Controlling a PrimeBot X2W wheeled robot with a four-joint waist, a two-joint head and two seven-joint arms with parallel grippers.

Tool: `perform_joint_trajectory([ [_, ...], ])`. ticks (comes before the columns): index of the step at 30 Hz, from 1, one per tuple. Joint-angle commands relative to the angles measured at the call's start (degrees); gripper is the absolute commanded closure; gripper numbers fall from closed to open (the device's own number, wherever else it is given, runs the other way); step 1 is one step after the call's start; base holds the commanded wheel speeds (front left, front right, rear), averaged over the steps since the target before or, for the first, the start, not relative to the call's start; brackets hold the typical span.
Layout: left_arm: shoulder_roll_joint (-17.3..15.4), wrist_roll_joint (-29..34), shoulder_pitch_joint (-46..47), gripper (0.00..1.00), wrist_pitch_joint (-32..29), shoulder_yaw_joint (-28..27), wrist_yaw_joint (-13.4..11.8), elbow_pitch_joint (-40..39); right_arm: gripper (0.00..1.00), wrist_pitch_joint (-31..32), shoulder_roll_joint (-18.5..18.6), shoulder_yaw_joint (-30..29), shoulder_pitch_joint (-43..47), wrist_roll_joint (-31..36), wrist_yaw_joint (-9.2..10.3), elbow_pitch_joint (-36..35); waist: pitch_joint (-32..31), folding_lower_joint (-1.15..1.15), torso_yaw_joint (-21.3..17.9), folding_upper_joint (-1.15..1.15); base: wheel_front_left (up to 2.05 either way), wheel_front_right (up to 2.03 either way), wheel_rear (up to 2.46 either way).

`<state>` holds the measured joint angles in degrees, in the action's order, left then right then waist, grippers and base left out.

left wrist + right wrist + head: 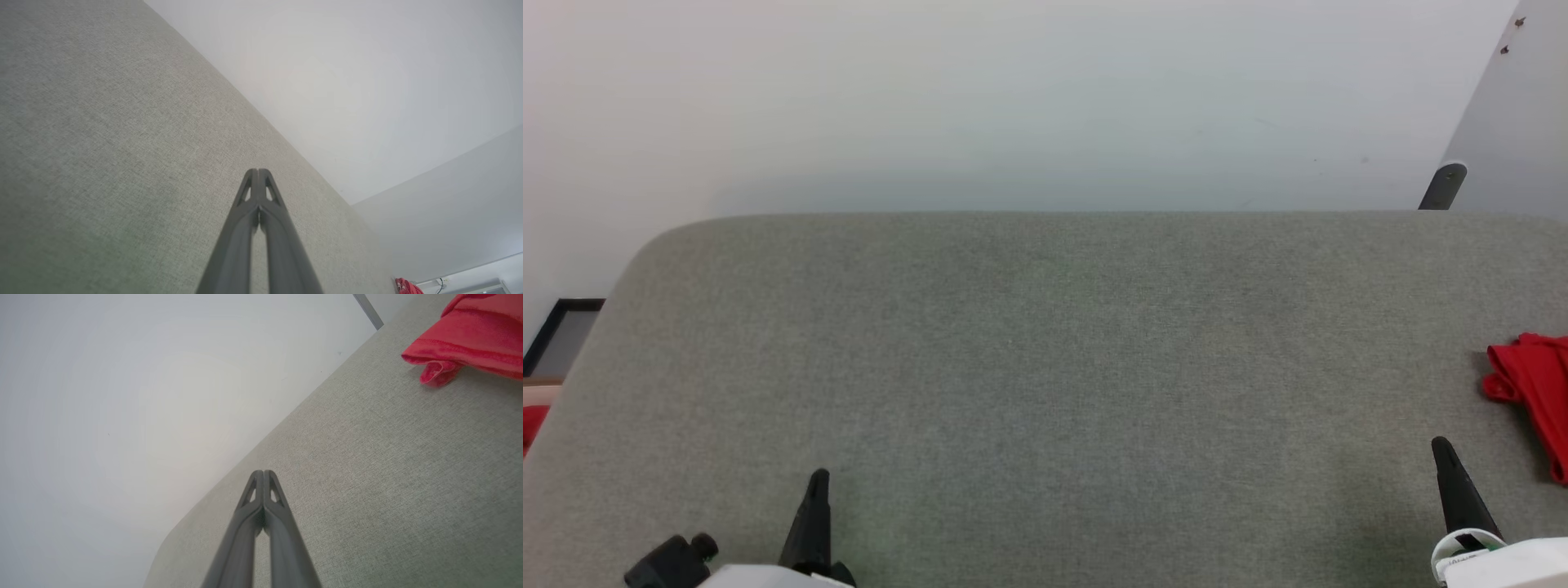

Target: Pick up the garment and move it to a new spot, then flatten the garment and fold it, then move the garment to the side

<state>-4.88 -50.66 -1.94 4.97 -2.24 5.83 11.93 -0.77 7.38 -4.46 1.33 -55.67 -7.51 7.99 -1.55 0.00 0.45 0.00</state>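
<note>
Along the near edge of the grey fabric table (pixel 1045 351), our left gripper (pixel 818 476) sits by the near left corner and our right gripper (pixel 1442 445) by the near right one. Both have their jaws pressed together and hold nothing. Farther back, the red shirt (pixel 1534 377) lies bunched at the table's right edge, partly outside the head view. If we reach with the jaws closed, we would likely shove it over that edge, and a pinch on one loose fold could drag it in twisted.
</note>
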Motion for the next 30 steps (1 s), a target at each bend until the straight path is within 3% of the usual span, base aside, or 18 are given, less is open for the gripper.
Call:
perform_joint_trajectory([
  [1,0.0,-2.3,1.6,1.00,-0.5,-0.4,0.4,-0.5,1.00,0.4,0.1,-0.4,-1.8,-1.9,0.01,-0.2,0.0,0.00,0.0,0.00,0.00,0.00,0.00],
  [30,0.9,-19.1,4.7,1.00,-5.3,-2.2,1.0,0.6,1.00,3.4,-1.9,-1.2,-4.4,-16.8,0.01,2.4,0.6,0.00,-0.2,0.00,0.00,0.00,0.00],
])
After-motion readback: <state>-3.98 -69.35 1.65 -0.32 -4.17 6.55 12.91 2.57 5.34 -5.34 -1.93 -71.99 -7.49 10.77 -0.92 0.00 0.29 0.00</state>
